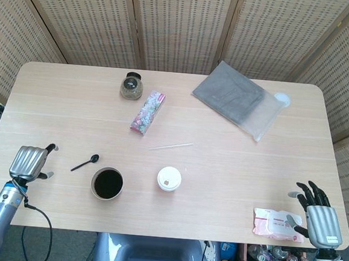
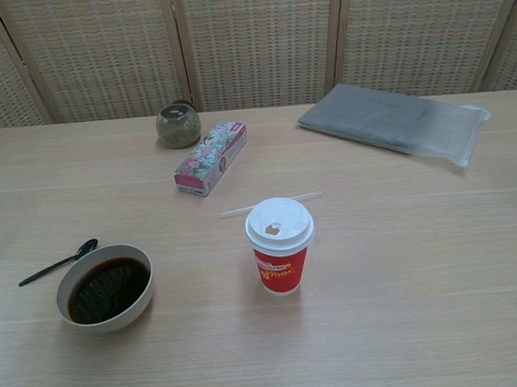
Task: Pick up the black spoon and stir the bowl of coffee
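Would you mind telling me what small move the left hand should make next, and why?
Probably ease the left hand rightward to the spoon, which lies flat just beside it, untouched, its handle end nearest the hand and the bowl of coffee just beyond.

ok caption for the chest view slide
Black spoon lying beside the bowl of coffee, untouched, with a lidded red cup nearby.

A small black spoon (image 1: 85,163) lies flat on the table in the lower left of the head view. Its round end points up and to the right, toward the bowl (image 1: 107,183), and its thin handle points down and to the left. The bowl sits just to the right of the spoon, not touching it. It is pale and round, stands upright, and is full of dark coffee (image 2: 107,290).
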